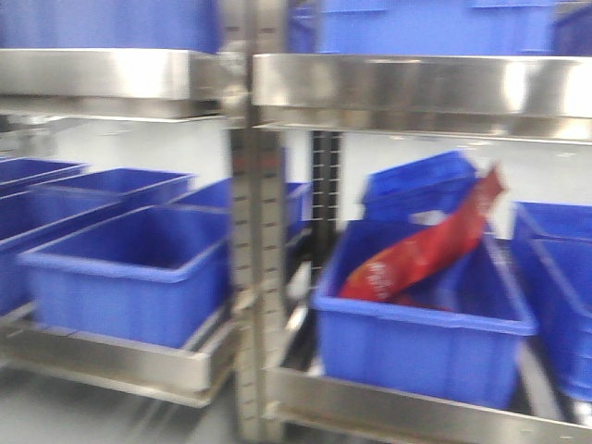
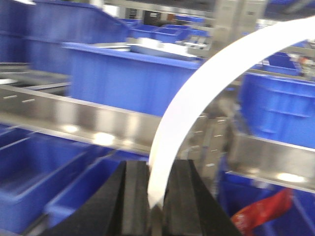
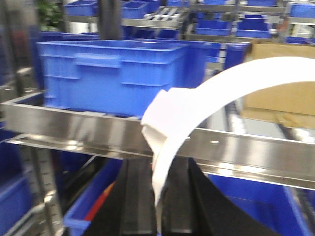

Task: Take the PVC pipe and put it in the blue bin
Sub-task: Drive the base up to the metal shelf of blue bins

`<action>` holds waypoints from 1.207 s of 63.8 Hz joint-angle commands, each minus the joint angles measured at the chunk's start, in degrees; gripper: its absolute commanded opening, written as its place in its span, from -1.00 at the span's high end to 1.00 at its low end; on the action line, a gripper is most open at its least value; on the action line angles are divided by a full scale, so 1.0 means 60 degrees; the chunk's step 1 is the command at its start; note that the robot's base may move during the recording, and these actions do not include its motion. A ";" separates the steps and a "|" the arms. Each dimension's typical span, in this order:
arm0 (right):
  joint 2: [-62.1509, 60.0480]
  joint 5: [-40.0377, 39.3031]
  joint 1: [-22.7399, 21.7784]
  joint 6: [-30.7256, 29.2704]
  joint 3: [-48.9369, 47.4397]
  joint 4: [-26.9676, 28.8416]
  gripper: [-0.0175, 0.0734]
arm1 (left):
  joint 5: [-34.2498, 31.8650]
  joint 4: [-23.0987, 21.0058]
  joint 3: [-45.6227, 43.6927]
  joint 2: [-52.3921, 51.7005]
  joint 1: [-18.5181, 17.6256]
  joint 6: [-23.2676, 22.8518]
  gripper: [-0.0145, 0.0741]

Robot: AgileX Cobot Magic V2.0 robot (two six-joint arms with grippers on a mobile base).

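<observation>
1. Arcing up and rightward, the PVC pipe [image 2: 189, 98] has its lower end pinched between the left pincer's [image 2: 156, 169] black fingers, in front of a shelf rail [image 2: 74, 115] and blue bin [image 2: 133, 78].
2. The right pincer [image 3: 156, 167] likewise clamps a white curved pipe end.

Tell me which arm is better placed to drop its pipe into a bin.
Neither stands out. The left fingers are shut on one PVC pipe, right fingers on a second PVC pipe. Open blue bins show low beside the left fingers and beside the right.
</observation>
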 commanded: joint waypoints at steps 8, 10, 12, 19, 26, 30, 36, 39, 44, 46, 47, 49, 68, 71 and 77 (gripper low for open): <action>-0.0014 -0.0297 -0.0004 -0.0075 -0.0020 -0.0027 0.99 | -0.0247 -0.0034 -0.0025 -0.0030 -0.0003 -0.0037 0.92; -0.0014 -0.0297 -0.0004 -0.0075 -0.0020 -0.0027 0.99 | -0.0247 -0.0034 -0.0025 -0.0030 -0.0003 -0.0037 0.92; -0.0014 -0.0297 -0.0004 -0.0075 -0.0020 -0.0027 0.99 | -0.0247 -0.0034 -0.0025 -0.0030 -0.0003 -0.0037 0.92; -0.0014 -0.0297 -0.0004 -0.0075 -0.0020 -0.0027 0.99 | -0.0247 -0.0034 -0.0025 -0.0030 -0.0003 -0.0037 0.92; -0.0014 -0.0297 -0.0004 -0.0075 -0.0020 -0.0027 0.99 | -0.0247 -0.0034 -0.0025 -0.0030 -0.0003 -0.0037 0.92; -0.0014 -0.0297 -0.0004 -0.0075 -0.0020 -0.0027 0.99 | -0.0260 -0.0034 -0.0025 -0.0030 -0.0003 -0.0037 0.92; -0.0014 -0.0297 -0.0004 -0.0075 -0.0020 -0.0027 0.99 | -0.0320 -0.0034 -0.0025 -0.0030 -0.0003 -0.0037 0.92; -0.0014 -0.0297 -0.0004 -0.0075 -0.0020 -0.0027 0.99 | -0.0362 -0.0034 -0.0025 -0.0030 -0.0003 -0.0037 0.92; -0.0014 -0.0297 -0.0004 -0.0075 -0.0020 -0.0027 0.99 | -0.0387 -0.0034 -0.0025 -0.0030 -0.0003 -0.0037 0.92; -0.0014 -0.0297 -0.0004 -0.0075 -0.0020 -0.0027 0.99 | -0.0387 -0.0034 -0.0025 -0.0030 -0.0003 -0.0037 0.92; -0.0014 -0.0297 -0.0004 -0.0075 -0.0020 -0.0027 0.99 | -0.0387 -0.0034 -0.0025 -0.0030 -0.0003 -0.0037 0.92; -0.0014 -0.0297 -0.0004 -0.0075 -0.0020 -0.0027 0.99 | -0.0387 -0.0034 -0.0025 -0.0030 -0.0003 -0.0037 0.92; -0.0014 -0.0297 -0.0004 -0.0075 -0.0020 -0.0027 0.99 | -0.0387 -0.0034 -0.0025 -0.0030 -0.0003 -0.0037 0.92; -0.0014 -0.0297 -0.0004 -0.0075 -0.0020 -0.0027 0.99 | -0.0387 -0.0034 -0.0025 -0.0030 -0.0003 -0.0037 0.92; -0.0014 -0.0297 -0.0004 -0.0075 -0.0020 -0.0027 0.99 | -0.0387 -0.0034 -0.0025 -0.0030 -0.0003 -0.0037 0.92</action>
